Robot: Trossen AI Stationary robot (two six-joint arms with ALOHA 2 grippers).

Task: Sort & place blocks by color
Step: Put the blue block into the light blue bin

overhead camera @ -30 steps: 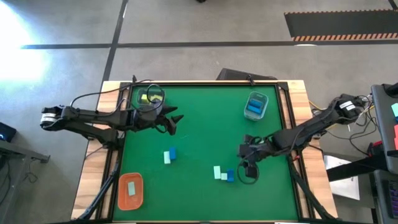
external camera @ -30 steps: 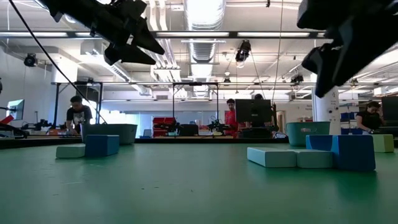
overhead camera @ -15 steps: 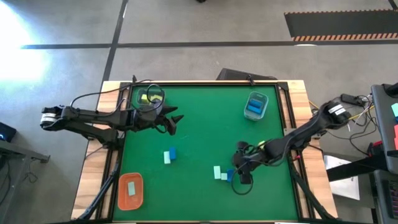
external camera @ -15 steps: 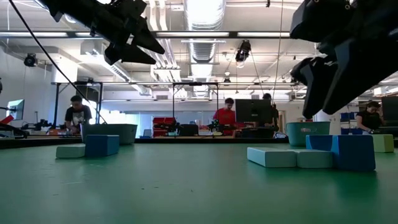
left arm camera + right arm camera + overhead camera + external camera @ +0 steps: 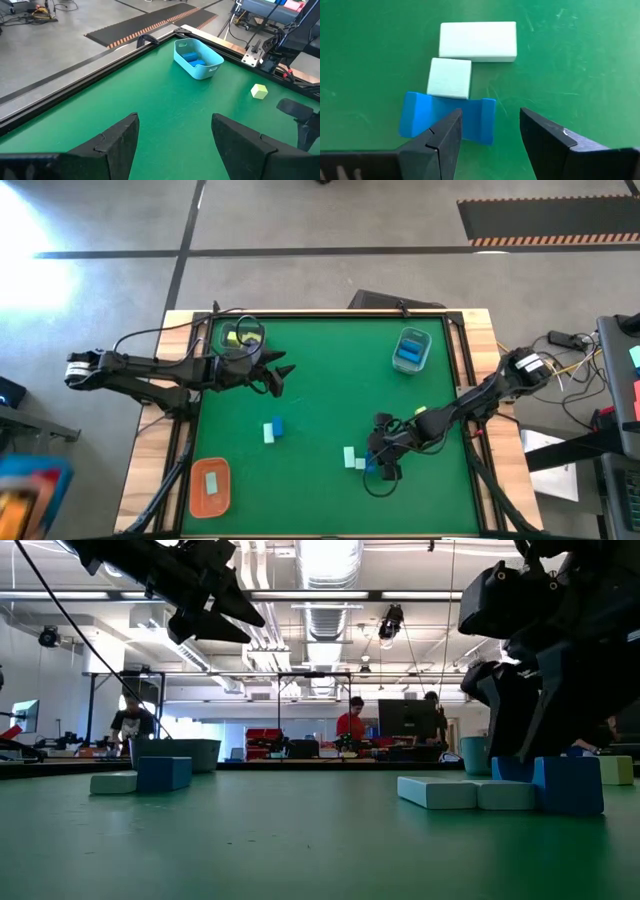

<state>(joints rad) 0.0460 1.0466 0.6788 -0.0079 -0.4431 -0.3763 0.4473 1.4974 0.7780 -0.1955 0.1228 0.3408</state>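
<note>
Fingers of the right end effector [image 5: 487,137] stand apart just above a blue block [image 5: 447,119], which touches a mint cube [image 5: 449,78] beside a mint brick [image 5: 477,41] on the counter [image 5: 330,380]. Left end effector [image 5: 283,375], also open, hovers near the yellow-filled tray [image 5: 241,338].

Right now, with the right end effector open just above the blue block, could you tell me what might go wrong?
1. The blue block touches the small mint cube, and the mint brick lies just beyond; the closing right end effector could nudge them.
2. One finger already overlaps the blue block's face, so descending might land on it rather than straddle it.
</note>
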